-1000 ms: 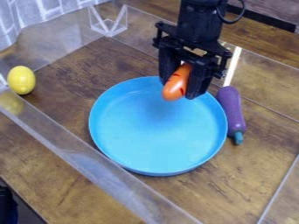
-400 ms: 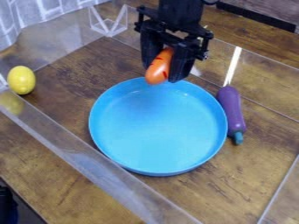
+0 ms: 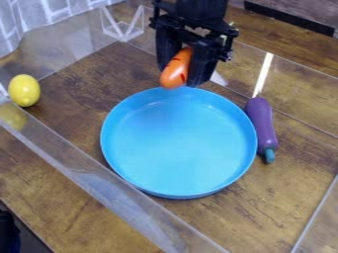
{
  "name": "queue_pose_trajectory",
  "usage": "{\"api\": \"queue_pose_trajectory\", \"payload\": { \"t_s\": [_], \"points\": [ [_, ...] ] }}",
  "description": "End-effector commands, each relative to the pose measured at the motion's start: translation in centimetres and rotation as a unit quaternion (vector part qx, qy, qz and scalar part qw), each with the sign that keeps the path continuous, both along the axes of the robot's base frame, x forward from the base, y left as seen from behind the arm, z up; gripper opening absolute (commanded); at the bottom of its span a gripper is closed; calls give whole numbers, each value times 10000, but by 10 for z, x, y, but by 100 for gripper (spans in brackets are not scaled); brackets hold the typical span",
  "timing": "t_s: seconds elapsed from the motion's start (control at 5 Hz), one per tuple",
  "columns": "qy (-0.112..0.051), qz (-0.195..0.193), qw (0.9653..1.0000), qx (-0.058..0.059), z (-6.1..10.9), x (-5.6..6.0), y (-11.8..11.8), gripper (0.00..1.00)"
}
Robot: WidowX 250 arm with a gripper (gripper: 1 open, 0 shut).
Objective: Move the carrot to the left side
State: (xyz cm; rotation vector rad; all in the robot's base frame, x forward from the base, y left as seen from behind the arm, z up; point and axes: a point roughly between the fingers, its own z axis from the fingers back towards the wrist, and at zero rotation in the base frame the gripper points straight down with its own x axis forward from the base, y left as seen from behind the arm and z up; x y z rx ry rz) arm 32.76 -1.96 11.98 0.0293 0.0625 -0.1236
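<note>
The orange carrot hangs tilted in the air, pinched between the black fingers of my gripper, which points straight down and is shut on it. Carrot and gripper hover just above the far rim of the round blue plate. The carrot's leafy top is hidden behind the fingers.
A purple eggplant lies on the wooden table to the right of the plate. A yellow lemon sits at the far left, by a clear plastic wall that runs along the table's left and front. A clear stand is at the back.
My gripper, with the carrot in it, has moved left and slightly up, from over the plate's right part to above its far rim. The eggplant and lemon stayed put.
</note>
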Motion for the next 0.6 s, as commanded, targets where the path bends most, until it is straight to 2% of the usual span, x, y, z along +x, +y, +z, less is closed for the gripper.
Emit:
{"api": "queue_pose_trajectory", "payload": {
  "t_s": [0.0, 0.4],
  "points": [
    [-558, 81, 9984, 45, 37, 2, 14, 0],
    [-551, 120, 9983, 162, 41, -6, 25, 0]
  ]
}}
